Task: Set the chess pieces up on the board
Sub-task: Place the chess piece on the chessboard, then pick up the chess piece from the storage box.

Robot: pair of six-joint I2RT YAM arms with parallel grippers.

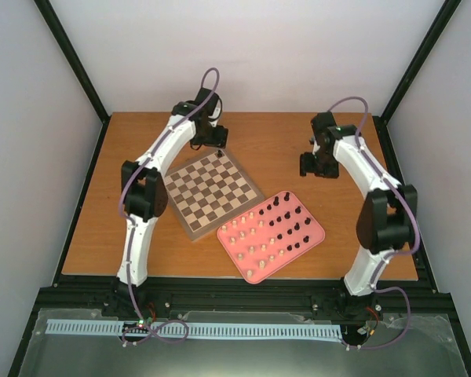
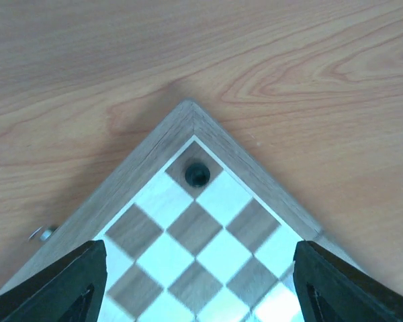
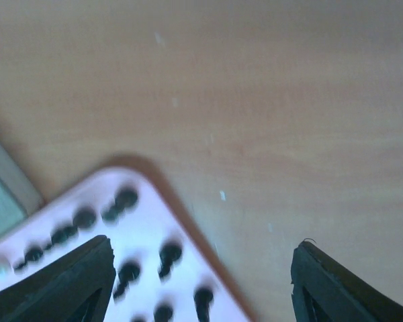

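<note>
Chessmen stand in rows in the pink tray (image 1: 315, 233) in the top view: a dark set (image 1: 297, 228) on its far-right half and a cream set (image 1: 250, 251) on its near-left half. We see the board (image 1: 208, 196) lying cornerwise on the wooden table (image 1: 141, 243), just beside the tray's left edge. A lone dark piece (image 1: 223, 155) stands on its far corner square. The left gripper (image 1: 214, 140) hangs over that far corner. The right gripper (image 1: 314, 163) hangs over bare table beyond the tray, apart from it.

In the left wrist view we look down at a slant on the board's corner. The lone dark piece stands upright in the dark corner square, touching nothing else. The left gripper's fingers (image 2: 60, 285) sit at the two bottom corners of the picture, spread wide and released. Nothing is between them, and the piece is well clear ahead of them.

The right wrist view is blurred. We can make out the tray's rounded corner with several dark chessmen in it, and a grey strip at the left edge that we take for the board's border. The right gripper's fingers (image 3: 342, 285) are likewise spread wide and empty, one over the tray and the other over bare wood.
</note>
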